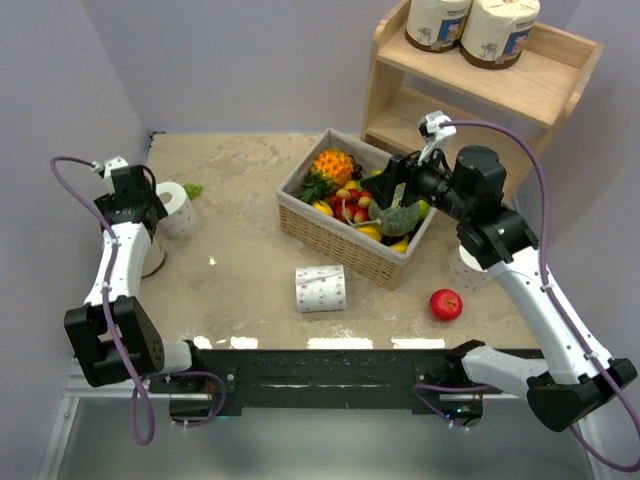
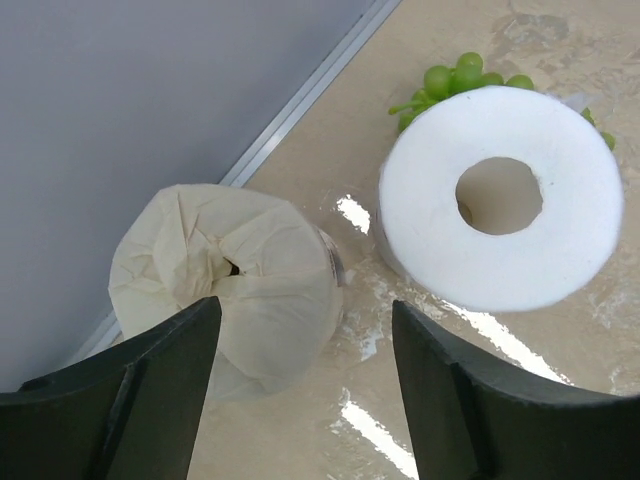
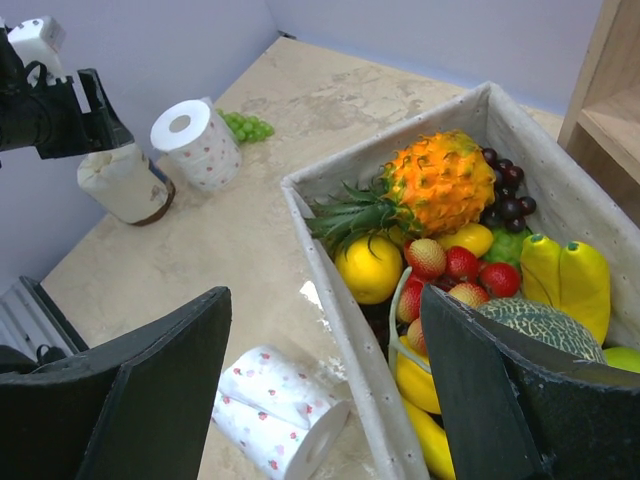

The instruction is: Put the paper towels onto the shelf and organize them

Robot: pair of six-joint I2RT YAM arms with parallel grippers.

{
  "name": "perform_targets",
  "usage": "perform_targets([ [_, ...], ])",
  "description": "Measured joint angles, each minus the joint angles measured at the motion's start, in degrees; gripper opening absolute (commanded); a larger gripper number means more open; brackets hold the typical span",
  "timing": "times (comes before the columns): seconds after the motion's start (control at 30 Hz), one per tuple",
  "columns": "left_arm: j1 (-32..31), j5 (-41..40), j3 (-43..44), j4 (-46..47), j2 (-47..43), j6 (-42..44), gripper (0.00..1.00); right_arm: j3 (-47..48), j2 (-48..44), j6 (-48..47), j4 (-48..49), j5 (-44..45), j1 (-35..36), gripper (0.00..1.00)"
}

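Observation:
The wooden shelf [image 1: 540,85] stands at the back right, with two cream-wrapped paper towels [image 1: 470,25] on its top tier. A white dotted roll [image 1: 320,288] [image 3: 275,415] lies on its side in front of the basket. Another white roll [image 1: 178,208] [image 2: 500,195] stands upright at the left, and a wrapped roll [image 2: 235,275] [image 3: 122,182] stands beside it. One more white roll [image 1: 466,268] shows partly behind the right arm. My left gripper [image 2: 302,340] [image 1: 132,200] hangs open just above the wrapped roll and holds nothing. My right gripper [image 3: 325,320] [image 1: 392,185] is open over the basket's near side.
A wicker basket [image 1: 335,245] full of fruit sits mid-table, its liner rim [image 3: 345,300] running between my right fingers. A red apple [image 1: 446,304] lies near the right arm. Green grapes [image 2: 455,80] lie behind the upright white roll. The left wall is close to the wrapped roll.

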Motion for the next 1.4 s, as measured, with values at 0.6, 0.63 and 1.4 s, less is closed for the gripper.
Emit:
perform_targets([
  [0.6,1.55,0.98,-0.83,2.29,5.2,6.12,0.73,0.46,0.37,0.02,-0.2,-0.83,0.0,0.8],
  [0.63,1.7,1.16,-0.87,2.23,5.68,6.1,0.73,0.57,0.37,0.02,-0.22,-0.83,0.0,0.8],
  [1.4,0.2,1.7,-3.93,0.35,4.66,4.94,0.4,1.36,0.2,0.28,-0.66,-0.9,0.0,0.8],
])
